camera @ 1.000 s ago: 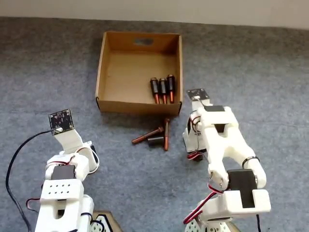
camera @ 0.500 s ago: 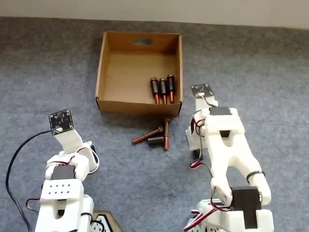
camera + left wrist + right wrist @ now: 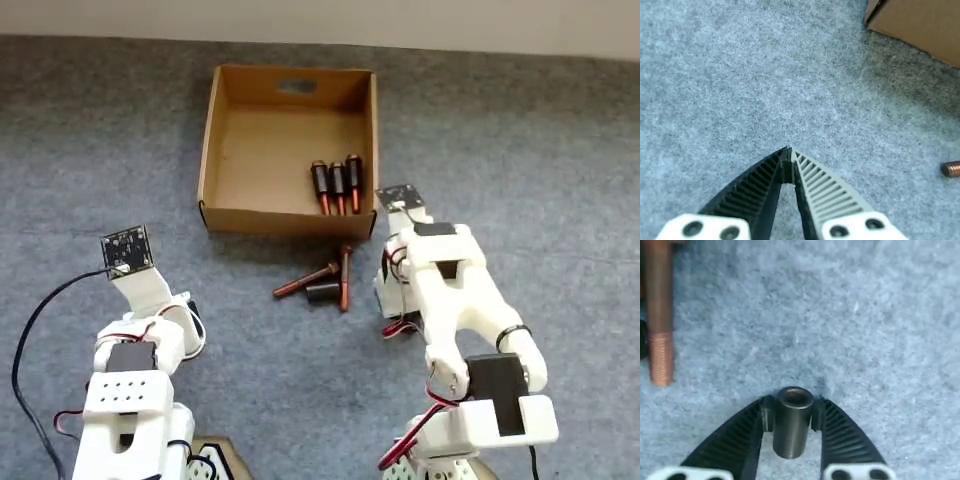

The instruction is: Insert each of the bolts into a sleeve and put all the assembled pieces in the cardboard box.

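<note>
My right gripper point(image 3: 791, 402) is part open around a dark sleeve point(image 3: 791, 421), standing upright on the carpet with its bore open at the top. A copper bolt point(image 3: 659, 315) lies close by, threaded end toward the gripper. In the high view two copper bolts point(image 3: 305, 280) point(image 3: 345, 277) and a loose black sleeve point(image 3: 321, 292) lie in front of the cardboard box point(image 3: 212, 140), just left of my right arm point(image 3: 440, 285). Three assembled pieces point(image 3: 338, 185) rest inside the box. My left gripper point(image 3: 788, 152) is shut on nothing, low over bare carpet.
My left arm point(image 3: 135, 345) sits at the near left, well away from the parts. The box corner point(image 3: 920, 22) and one bolt tip point(image 3: 951, 168) appear at the edge of the left wrist view. Grey carpet stretches left and right of the box.
My right arm swung slightly right and away, then came back left toward the loose bolts. The left arm, bolts and box have not moved.
</note>
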`<state>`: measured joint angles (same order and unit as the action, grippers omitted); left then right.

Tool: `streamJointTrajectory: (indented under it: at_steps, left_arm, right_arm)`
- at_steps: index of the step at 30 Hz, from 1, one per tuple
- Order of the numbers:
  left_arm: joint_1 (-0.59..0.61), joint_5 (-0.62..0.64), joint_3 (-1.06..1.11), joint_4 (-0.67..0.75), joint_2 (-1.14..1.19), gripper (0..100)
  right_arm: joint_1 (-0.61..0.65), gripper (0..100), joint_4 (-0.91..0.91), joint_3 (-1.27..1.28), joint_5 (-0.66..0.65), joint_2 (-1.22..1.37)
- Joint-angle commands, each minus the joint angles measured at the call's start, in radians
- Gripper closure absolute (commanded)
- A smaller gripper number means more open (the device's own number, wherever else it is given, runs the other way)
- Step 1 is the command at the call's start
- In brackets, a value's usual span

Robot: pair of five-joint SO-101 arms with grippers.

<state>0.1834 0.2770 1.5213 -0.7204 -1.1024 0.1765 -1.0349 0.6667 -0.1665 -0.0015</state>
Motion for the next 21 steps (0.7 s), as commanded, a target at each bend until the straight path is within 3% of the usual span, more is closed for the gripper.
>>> streamJointTrajectory:
  at_steps: [1,14,19,21]
  left_arm:
    - [-0.015,-0.006,-0.004,0.018,-0.013,99]
    - [-0.015,-0.006,-0.004,0.018,-0.013,99]
    - [-0.015,-0.006,-0.004,0.015,-0.013,99]
    - [-0.015,-0.006,-0.007,0.015,-0.013,99]
  right_arm:
    - [0.007,90.9,-0.028,0.016,-0.037,-0.001]
    - [0.010,86.5,-0.030,0.076,-0.054,-0.104]
    - [0.010,99.0,0.025,0.076,-0.095,-0.077]
    - [0.008,98.8,0.059,0.077,-0.104,-0.077]
